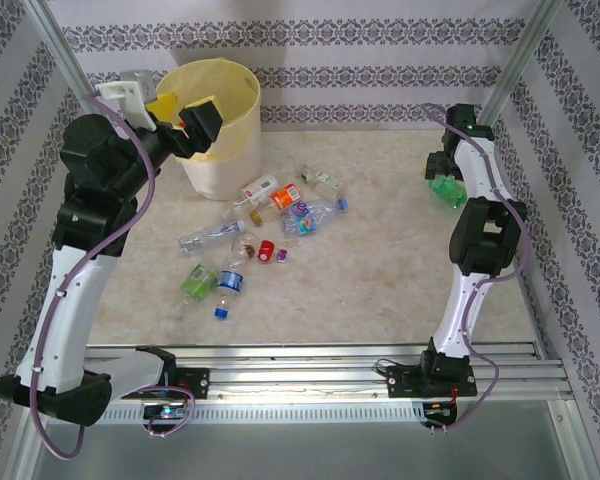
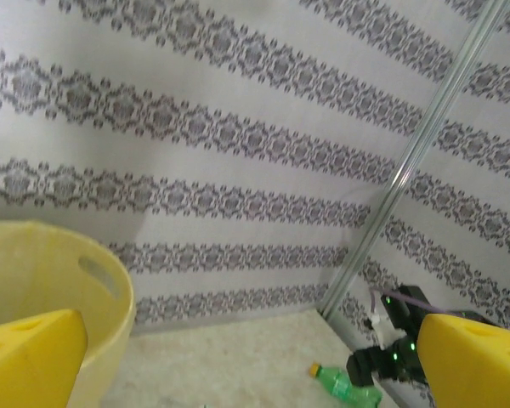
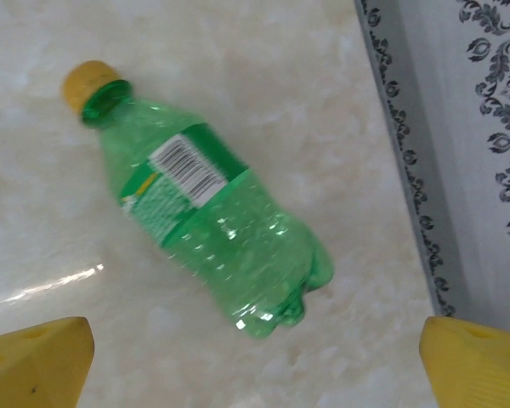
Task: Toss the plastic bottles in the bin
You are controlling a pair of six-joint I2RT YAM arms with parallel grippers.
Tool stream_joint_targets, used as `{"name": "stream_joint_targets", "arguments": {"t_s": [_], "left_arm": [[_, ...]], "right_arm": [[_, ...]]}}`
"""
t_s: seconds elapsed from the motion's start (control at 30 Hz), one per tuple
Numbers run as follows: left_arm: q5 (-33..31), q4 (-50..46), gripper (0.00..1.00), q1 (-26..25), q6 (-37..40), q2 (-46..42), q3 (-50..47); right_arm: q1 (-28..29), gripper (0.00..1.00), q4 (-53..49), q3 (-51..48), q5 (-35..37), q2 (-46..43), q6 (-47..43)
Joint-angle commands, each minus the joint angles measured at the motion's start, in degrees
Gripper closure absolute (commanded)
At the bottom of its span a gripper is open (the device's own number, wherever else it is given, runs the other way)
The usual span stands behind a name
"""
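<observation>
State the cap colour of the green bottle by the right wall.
Yellow cap, best seen in the right wrist view.

My right pincer (image 1: 440, 172) hides part of the green bottle (image 1: 450, 193) under it. Beside my left pincer (image 2: 255, 361), the bin (image 2: 34, 272) runs off-frame. Labels on the other bottles (image 1: 208, 238) are too small to read.

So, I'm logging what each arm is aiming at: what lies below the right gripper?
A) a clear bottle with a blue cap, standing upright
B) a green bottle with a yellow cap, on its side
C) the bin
B: the right wrist view shows a yellow-capped green bottle lying on its side, with the right gripper open above it and not touching it.
</observation>
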Motion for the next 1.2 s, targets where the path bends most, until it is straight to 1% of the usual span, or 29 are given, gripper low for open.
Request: {"name": "stream_joint_targets", "arguments": {"t_s": [0.0, 0.07, 0.17, 0.23, 0.33, 0.47, 0.7, 0.77, 0.83, 0.93, 1.03, 1.17], "left_arm": [[-0.8, -6.3, 0.0, -0.6, -0.8, -2.7, 0.0], [-1.8, -8.5, 0.0, -0.7, -0.1, -3.1, 0.8], [-2.6, -9.9, 0.0, -0.6, 0.1, -2.8, 2.1], [-2.9, -10.1, 0.0, -0.7, 0.0, -2.3, 2.7], [-3.2, -9.5, 0.0, -0.8, 0.0, -1.5, 3.2], [-3.4, -8.1, 0.0, -1.0, -0.1, -0.6, 3.4], [-3.1, -6.3, 0.0, -1.2, 0.4, 0.7, 3.4], [-2.8, -6.0, 0.0, -1.2, 0.5, 0.9, 3.1], [-2.6, -5.6, 0.0, -1.3, 0.5, 0.9, 2.7], [-2.4, -5.3, 0.0, -1.4, 0.5, 0.7, 2.2], [-2.5, -4.7, 0.0, -1.3, 0.4, 0.3, 1.2], [-2.5, -4.1, 0.0, -1.3, 0.4, -0.4, 0.3]], "right_arm": [[-0.8, 0.02, -3.6, 7.2, 1.6, 5.1, -3.7], [-1.2, 0.02, -5.7, 11.7, 0.0, 8.8, -4.2], [-1.8, 0.02, -11.6, 21.4, -2.5, 15.1, -4.7], [-2.0, 0.02, -15.6, 27.7, -5.6, 18.9, -5.2], [-2.4, 0.02, -14.7, 25.7, -9.7, 18.7, -4.8], [-2.6, 0.02, -16.4, 24.1, -11.8, 20.0, -5.1], [-2.8, 0.03, -17.8, 21.8, -12.6, 19.7, -4.8], [-2.8, 0.04, -18.3, 21.2, -14.5, 19.5, -4.5], [-2.9, 0.05, -19.0, 21.5, -14.5, 19.4, -3.6], [-3.1, 0.05, -19.2, 21.3, -16.6, 18.5, -2.4], [-3.2, 0.05, -19.5, 21.3, -16.5, 18.5, -1.6], [-3.2, 0.08, -20.3, 22.9, -15.3, 19.7, -0.3]]}}
